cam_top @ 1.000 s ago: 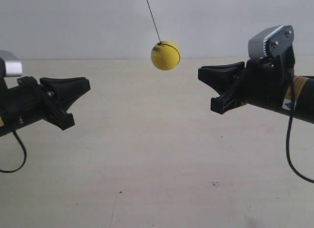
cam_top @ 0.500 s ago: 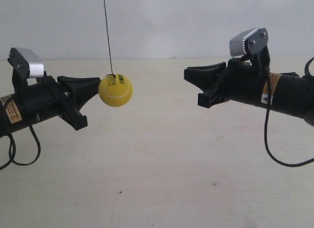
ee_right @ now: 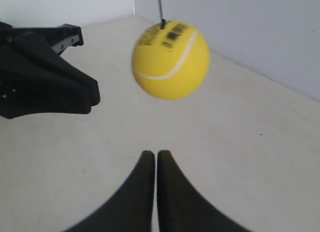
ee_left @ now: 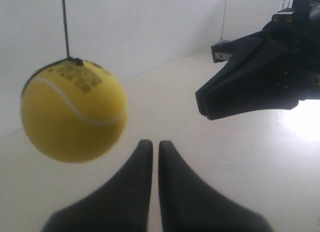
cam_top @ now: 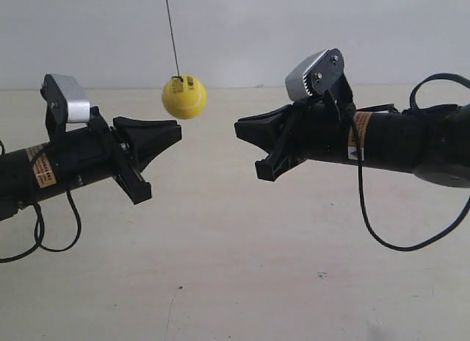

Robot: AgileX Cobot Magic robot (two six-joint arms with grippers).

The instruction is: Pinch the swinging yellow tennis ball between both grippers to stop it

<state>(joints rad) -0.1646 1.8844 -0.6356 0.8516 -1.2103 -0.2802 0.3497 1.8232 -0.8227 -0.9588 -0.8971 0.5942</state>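
yellow tennis ball [cam_top: 183,97] | untouched | left claw [ee_left: 154,144], right claw [ee_right: 152,153] closed, apart

ball [cam_top: 183,97] above, between left hand [ee_left: 151,148], right hand [ee_right: 151,156]

Left claw: my left claw [cam_top: 176,130] pushed further toward the middle.
Right claw: my right claw [cam_top: 239,128] reached inward as well.
Ball: the yellow tennis ball [cam_top: 183,97] swung off my left claw's tip and rose just above it.
Gap: narrowed between both claws.

Clear gap between left pincer [ee_left: 151,144] and right pincer [ee_right: 151,154]; ball [cam_top: 183,96] alongside.
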